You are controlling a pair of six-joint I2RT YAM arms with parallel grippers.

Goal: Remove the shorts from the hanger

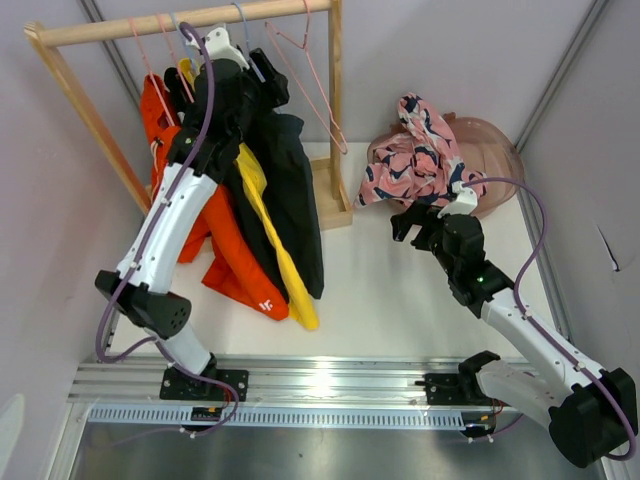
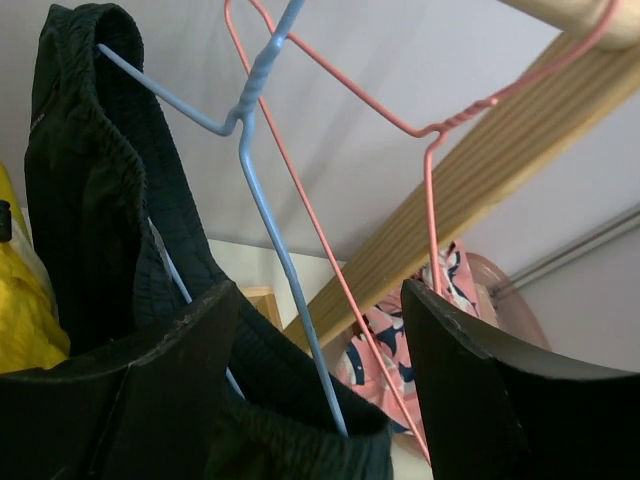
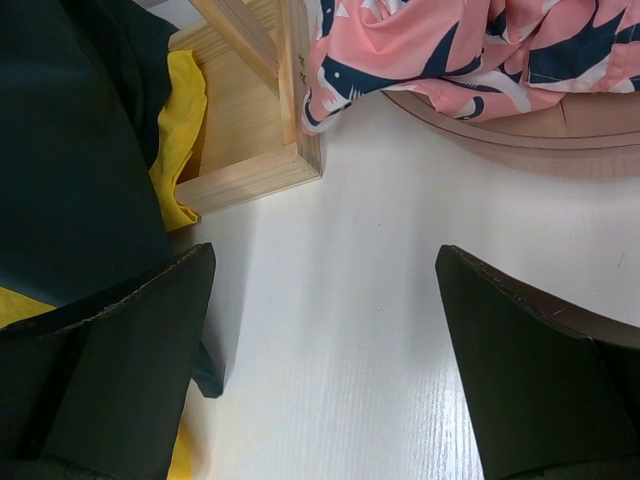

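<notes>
The left jaws are open, raised high at the rack. Their two black fingers (image 2: 170, 380) stand apart, and the wire of the blue hanger (image 2: 262, 70) runs down between them; neither finger pinches it. The black shorts (image 2: 90, 200) hang on that blue hanger, with the waistband bunched beside one finger. A pink hanger (image 2: 431, 210) hangs just beside, under the wooden rail (image 2: 500, 150).

From above, orange shorts (image 1: 230, 260), yellow shorts (image 1: 290, 285) and more black fabric all hang on the rack (image 1: 190, 20), close together.

The right jaws are spread wide and hold nothing, low over the white table (image 3: 380, 330) near the rack's foot (image 3: 250, 170). Ahead of them the pink floral shorts (image 3: 450, 50) lie off the rack, heaped on a pinkish tub (image 1: 495, 150) at the table's far right.
</notes>
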